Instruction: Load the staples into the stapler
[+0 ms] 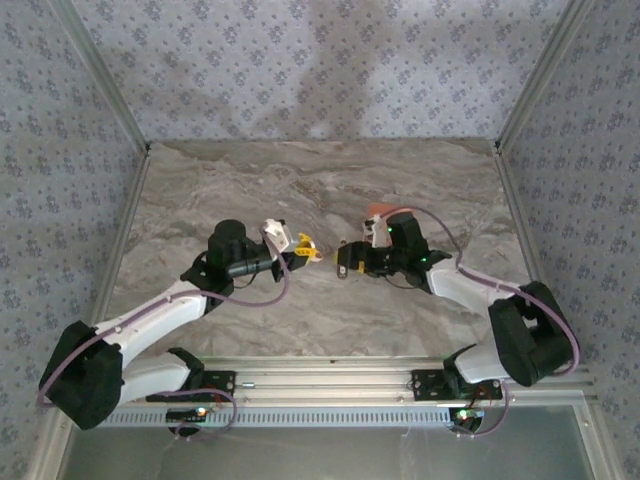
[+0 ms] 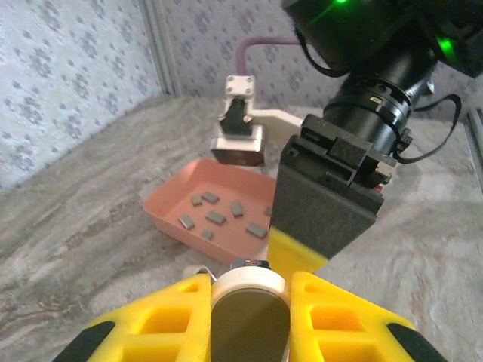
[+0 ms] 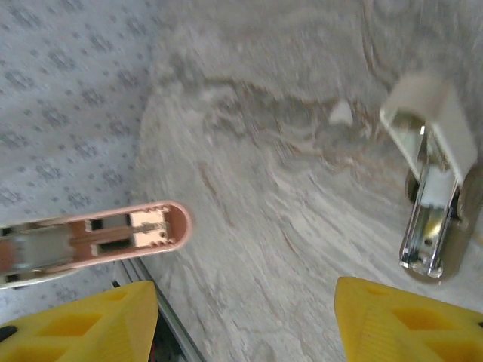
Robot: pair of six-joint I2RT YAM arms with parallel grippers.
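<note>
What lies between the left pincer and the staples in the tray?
Left wrist view: bare marble table, then the near wall of the salmon tray. The right pincer stands just beside that line.

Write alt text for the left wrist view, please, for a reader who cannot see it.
The yellow left gripper is shut on the stapler at the bottom of the view. Behind it, a salmon tray holding loose grey staples sits on the marble table, and the black right arm reaches in from the upper right.
</note>
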